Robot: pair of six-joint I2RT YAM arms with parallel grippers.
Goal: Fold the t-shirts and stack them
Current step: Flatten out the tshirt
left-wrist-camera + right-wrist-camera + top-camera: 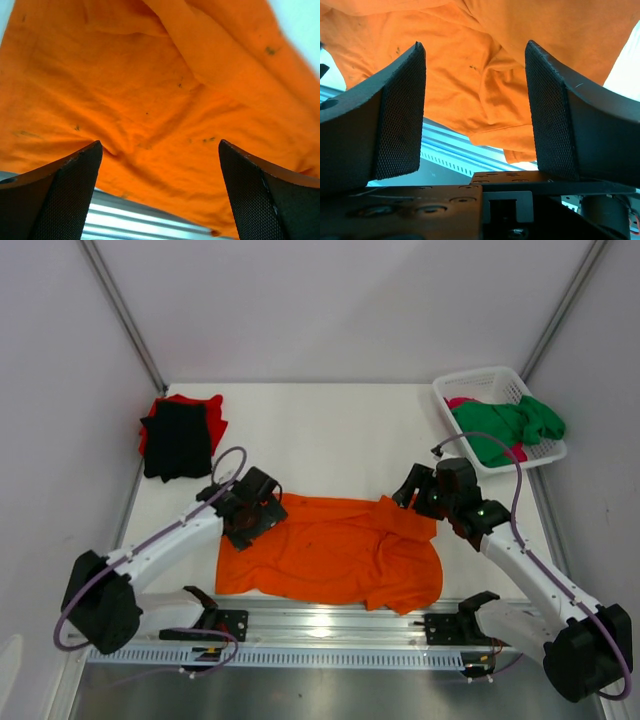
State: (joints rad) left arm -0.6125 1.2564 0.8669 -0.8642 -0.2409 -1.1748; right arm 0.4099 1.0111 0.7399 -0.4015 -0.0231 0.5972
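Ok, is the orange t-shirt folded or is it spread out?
Spread out. The orange t-shirt lies wide and rumpled on the table, some cloth doubled over along one side, not a neat rectangle.

We note a robot lab cell: bare white walls [350, 300], white counter [330, 440], two arms [165, 543] bolted to a metal rail [330, 628].

The left arm [165, 540] and right arm [527, 562] are angled inward. The left gripper [258, 512] and right gripper [408, 496] are held low, jaws spread wide, nothing clasped.
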